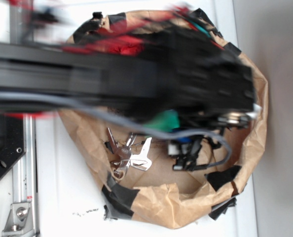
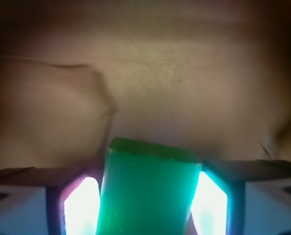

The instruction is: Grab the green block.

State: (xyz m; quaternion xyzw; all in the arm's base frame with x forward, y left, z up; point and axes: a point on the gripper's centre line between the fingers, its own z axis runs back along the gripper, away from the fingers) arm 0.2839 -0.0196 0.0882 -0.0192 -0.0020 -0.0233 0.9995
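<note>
In the wrist view the green block (image 2: pixel 148 191) fills the whole gap between my two lit fingers (image 2: pixel 79 208). My gripper (image 2: pixel 146 198) is shut on it, and both pads touch its sides. Its top edge points toward the brown paper floor beyond. In the exterior view my blurred black arm (image 1: pixel 136 74) reaches across the paper container. Only a patch of the green block (image 1: pixel 164 120) shows under the arm's lower edge, and the fingers themselves are hidden there.
A crumpled brown paper container (image 1: pixel 181 207) patched with black tape holds everything. Silver keys (image 1: pixel 131 155) lie on its floor, a red cloth wad (image 1: pixel 112 44) sits at the far rim, and a dark part of my gripper with a cable (image 1: pixel 188 150) shows beside the keys. A metal rail (image 1: pixel 23 163) stands at the left.
</note>
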